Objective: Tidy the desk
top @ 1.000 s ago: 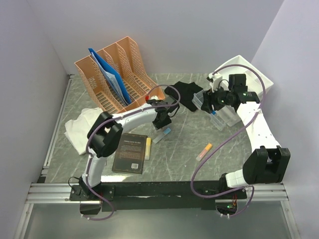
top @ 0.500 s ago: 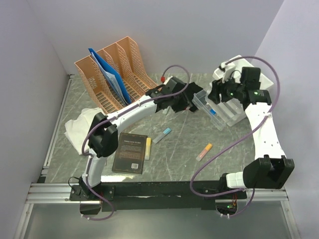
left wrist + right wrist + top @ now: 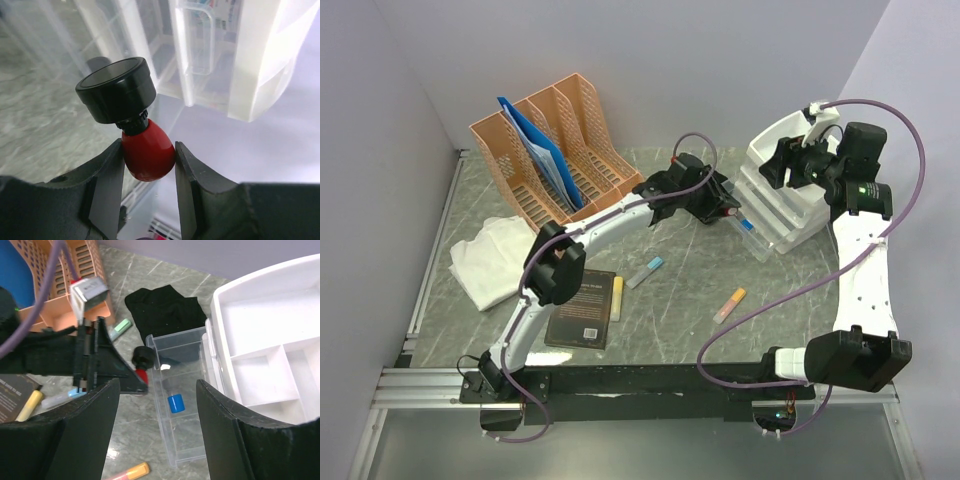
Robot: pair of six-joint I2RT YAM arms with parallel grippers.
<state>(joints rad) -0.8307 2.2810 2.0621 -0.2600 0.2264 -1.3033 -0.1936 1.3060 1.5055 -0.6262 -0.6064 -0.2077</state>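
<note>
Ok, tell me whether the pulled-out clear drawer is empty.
No, a small blue piece lies on the floor of the clear drawer.

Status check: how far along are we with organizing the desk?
Early stage.
Done: the clear drawer stands open with a small blue item inside.
In hand: the left gripper clamps a red item with a black cap at the drawer's edge; the right gripper is open.
Left: orange marker, blue-tipped marker, yellow highlighter, book, white cloth and black cloth lie loose on the desk.
</note>
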